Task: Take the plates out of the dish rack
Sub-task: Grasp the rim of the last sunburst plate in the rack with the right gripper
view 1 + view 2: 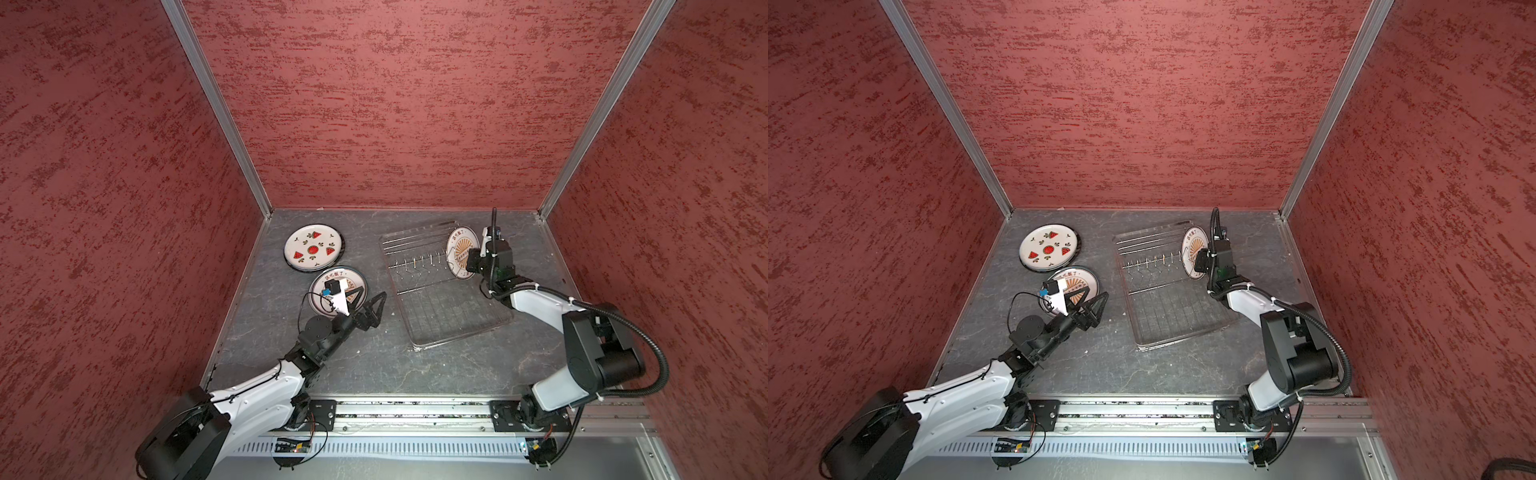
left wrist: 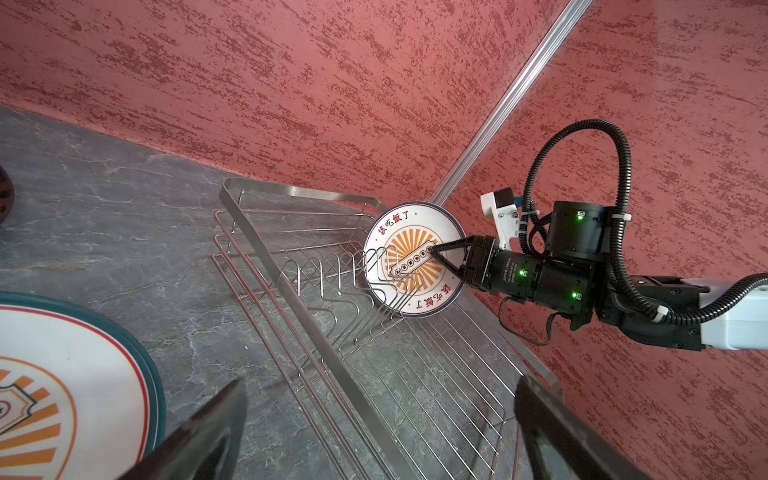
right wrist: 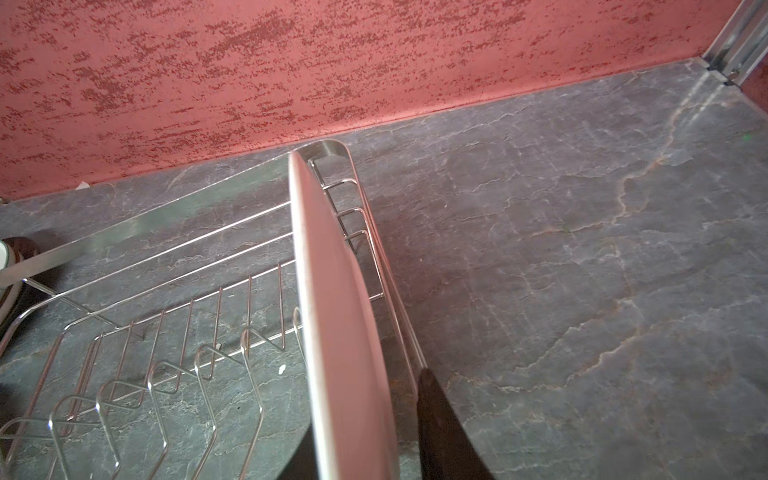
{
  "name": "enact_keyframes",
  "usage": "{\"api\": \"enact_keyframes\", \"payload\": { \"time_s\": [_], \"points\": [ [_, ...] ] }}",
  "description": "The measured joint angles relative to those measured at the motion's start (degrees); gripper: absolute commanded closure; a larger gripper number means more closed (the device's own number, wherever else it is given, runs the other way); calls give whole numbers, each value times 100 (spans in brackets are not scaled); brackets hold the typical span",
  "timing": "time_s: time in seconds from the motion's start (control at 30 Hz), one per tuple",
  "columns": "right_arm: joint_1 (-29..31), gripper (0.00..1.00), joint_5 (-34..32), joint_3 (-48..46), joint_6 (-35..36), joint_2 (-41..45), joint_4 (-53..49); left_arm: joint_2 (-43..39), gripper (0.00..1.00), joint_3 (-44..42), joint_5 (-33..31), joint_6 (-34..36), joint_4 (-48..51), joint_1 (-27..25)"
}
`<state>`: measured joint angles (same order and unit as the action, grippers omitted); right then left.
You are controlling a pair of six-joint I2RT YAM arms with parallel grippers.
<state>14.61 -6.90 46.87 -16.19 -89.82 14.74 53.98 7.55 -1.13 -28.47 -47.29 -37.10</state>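
One white plate with an orange sunburst (image 1: 459,245) (image 1: 1194,243) (image 2: 399,232) stands upright at the far right end of the silver wire dish rack (image 1: 449,316) (image 1: 1175,316) (image 2: 291,291). My right gripper (image 1: 467,262) (image 1: 1198,259) (image 2: 434,249) is closing on it, one finger on each face; the right wrist view shows the plate (image 3: 332,291) edge-on between the fingers. The rack's other prongs hold nothing. A watermelon plate (image 1: 313,248) (image 1: 1049,248) and a sunburst plate (image 1: 332,276) (image 1: 1069,276) lie flat at the left. My left gripper (image 1: 370,296) (image 1: 1094,297) (image 2: 382,382) hangs open over that sunburst plate's right edge, holding nothing.
Red textured walls close in the back and both sides of the grey stone table (image 1: 374,365). The rack's far right corner lies close to the back wall. A metal rail (image 1: 415,409) with both arm bases runs along the front edge.
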Motion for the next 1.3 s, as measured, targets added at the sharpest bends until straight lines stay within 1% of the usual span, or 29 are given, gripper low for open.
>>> {"api": "enact_keyframes", "payload": {
  "time_s": [0.17,0.3,0.4,0.53,0.67,0.93,1.17,1.3],
  "points": [
    [22,79,-9,13,48,-46,13,-2,1,0,-42,9,15,-11],
    [35,83,-37,44,63,-90,44,4,0,2,-44,13,15,-20],
    [81,87,-179,44,111,-90,48,13,1,7,-59,46,22,-20],
    [234,89,-433,44,278,-87,111,31,1,17,-101,52,26,-20],
    [304,90,-632,44,319,-83,114,44,1,17,-136,74,57,-20],
    [356,91,-811,44,459,57,105,-76,1,17,-201,90,133,-20],
    [367,92,-951,44,592,529,76,-271,1,17,-262,92,223,-20],
    [415,92,-1209,33,667,973,85,-374,1,15,-291,92,273,-20]
  ]
}}
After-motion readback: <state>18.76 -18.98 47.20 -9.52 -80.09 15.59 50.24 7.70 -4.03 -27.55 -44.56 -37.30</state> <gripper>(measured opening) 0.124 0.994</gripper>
